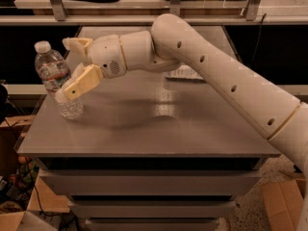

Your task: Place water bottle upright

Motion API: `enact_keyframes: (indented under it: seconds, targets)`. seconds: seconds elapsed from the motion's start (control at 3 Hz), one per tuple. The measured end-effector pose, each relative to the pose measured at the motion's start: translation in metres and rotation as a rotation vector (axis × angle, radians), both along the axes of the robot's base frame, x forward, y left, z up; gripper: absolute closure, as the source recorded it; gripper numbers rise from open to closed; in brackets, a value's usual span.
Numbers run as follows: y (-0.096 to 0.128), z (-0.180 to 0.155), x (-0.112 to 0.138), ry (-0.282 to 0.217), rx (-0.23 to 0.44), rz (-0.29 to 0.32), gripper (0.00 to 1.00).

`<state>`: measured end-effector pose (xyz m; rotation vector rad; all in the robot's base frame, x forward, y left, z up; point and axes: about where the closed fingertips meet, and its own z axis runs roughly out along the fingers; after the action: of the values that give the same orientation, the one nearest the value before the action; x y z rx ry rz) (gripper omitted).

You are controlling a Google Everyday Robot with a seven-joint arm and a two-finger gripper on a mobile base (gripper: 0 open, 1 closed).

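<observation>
The water bottle point(54, 70) is clear ribbed plastic with a white cap and a red, white and blue band around the middle. It stands at the table's left edge, its base on the top and its cap leaning left. My gripper point(66, 71) reaches in from the right and is open at the bottle's middle. The tan near finger point(81, 83) crosses in front of the bottle. The far finger point(76, 44) shows behind it.
The grey table top point(159, 124) sits on a cabinet of drawers. A flat pale object point(185, 73) lies at the back behind my arm. A shelf rail point(144, 19) runs behind the table. Cardboard boxes point(284, 201) stand on the floor on both sides.
</observation>
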<state>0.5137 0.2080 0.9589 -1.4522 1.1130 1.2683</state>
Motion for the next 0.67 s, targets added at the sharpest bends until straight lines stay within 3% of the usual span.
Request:
enact_keyframes:
  seconds: [0.67]
  targets:
    - [-0.025, 0.000, 0.012, -0.047, -0.041, 0.029, 0.00]
